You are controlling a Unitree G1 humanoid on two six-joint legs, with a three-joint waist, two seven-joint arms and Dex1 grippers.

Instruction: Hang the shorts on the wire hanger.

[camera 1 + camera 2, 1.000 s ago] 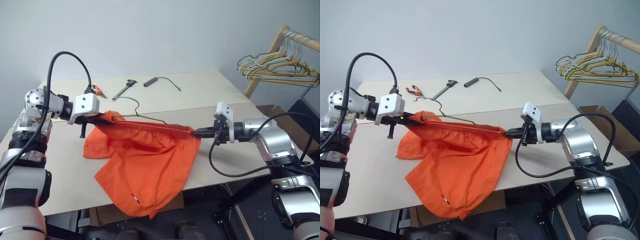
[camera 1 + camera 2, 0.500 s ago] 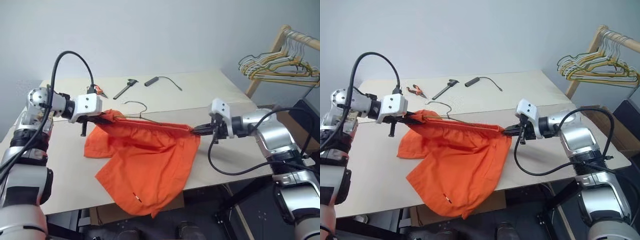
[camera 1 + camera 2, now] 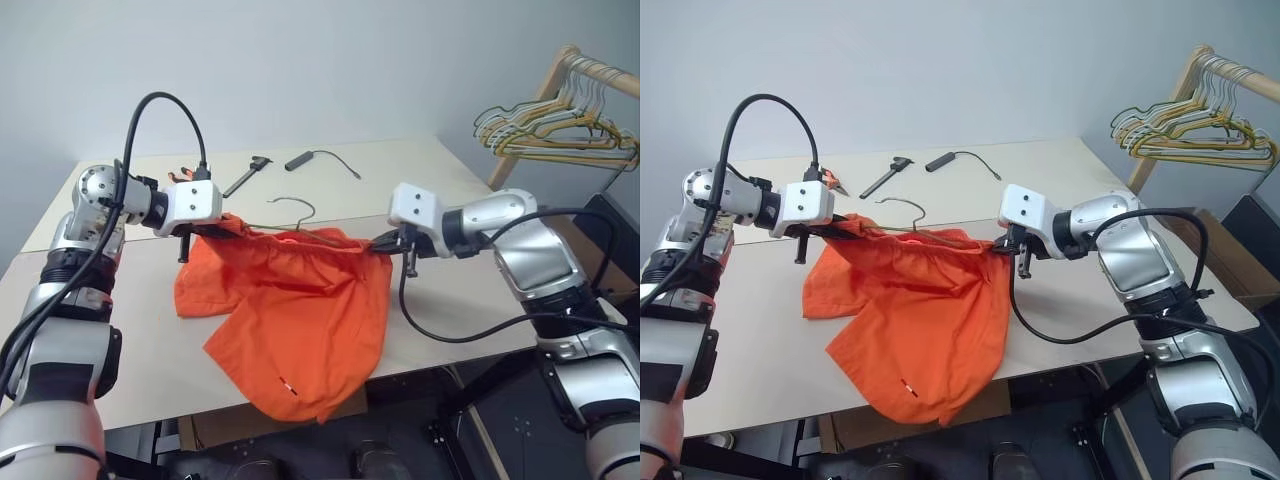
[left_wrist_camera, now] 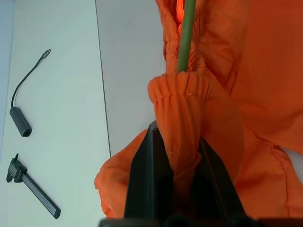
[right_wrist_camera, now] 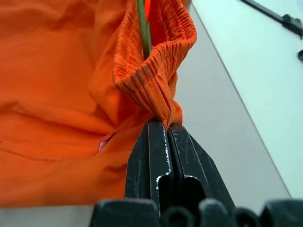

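The orange shorts [image 3: 300, 310] hang by their waistband between my two grippers above the table, the legs trailing onto the table top and over its front edge. My left gripper [image 3: 222, 228] is shut on the bunched left end of the waistband [image 4: 182, 118]. At the other end my right gripper [image 3: 383, 243] is shut on the waistband [image 5: 158, 101]. The wire hanger [image 3: 300, 222] sits inside the waistband, its thin green wire [image 4: 186, 33] running along the opening and its small hook [image 3: 905, 204] sticking up behind the middle.
A caliper [image 3: 248, 174], pliers [image 3: 832, 181] and a black cylinder with a cord [image 3: 305, 158] lie at the back of the cream table [image 3: 130, 330]. A wooden rack with a bunch of hangers [image 3: 555, 125] stands at the right.
My right gripper has risen, rolled and moved left toward the left gripper, so the waistband is shorter and slacker. The hanger's hook stands up more behind the waistband.
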